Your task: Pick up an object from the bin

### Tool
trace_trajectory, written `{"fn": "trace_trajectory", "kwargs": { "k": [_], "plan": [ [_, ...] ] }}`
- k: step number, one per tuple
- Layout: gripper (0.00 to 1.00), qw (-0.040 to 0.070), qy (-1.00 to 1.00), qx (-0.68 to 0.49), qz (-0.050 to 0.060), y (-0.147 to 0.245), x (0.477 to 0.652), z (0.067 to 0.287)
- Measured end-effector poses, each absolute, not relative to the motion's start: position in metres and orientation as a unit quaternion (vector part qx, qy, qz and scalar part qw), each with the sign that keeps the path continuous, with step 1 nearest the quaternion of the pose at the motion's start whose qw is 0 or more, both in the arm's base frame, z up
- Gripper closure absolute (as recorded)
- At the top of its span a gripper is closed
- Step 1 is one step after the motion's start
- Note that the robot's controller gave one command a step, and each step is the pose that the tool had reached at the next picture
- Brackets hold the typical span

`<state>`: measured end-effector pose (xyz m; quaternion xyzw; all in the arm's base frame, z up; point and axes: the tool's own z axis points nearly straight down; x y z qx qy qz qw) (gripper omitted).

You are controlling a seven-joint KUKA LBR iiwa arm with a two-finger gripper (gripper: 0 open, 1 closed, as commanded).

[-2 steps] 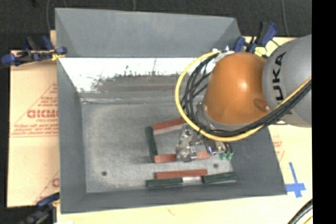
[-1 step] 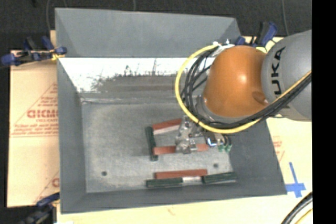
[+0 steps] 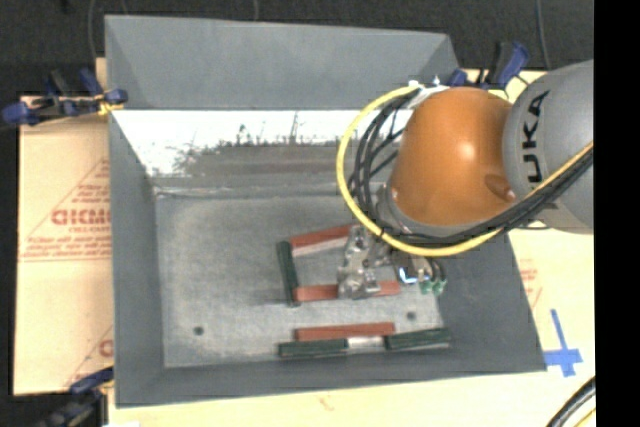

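in the grey metal bin (image 3: 135, 245) the orange-capped arm (image 3: 450, 160) sets its gripper (image 3: 357, 273) low over the middle of a flat red-brown bar (image 3: 318, 294) lying mid-floor; whether it is spread or pinching i cannot tell. this looks like the grasping step, and next it calls for a firm close and a straight lift.
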<state>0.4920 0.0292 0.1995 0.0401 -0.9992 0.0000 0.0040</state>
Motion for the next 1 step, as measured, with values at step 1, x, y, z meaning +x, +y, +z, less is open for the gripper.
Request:
{"fn": "trace_trajectory", "kwargs": {
  "k": [1],
  "plan": [
    [1.0, 0.001, -0.996, 0.087, 0.0, 0.0156, 0.4934, 0.2597]
  ]
}}
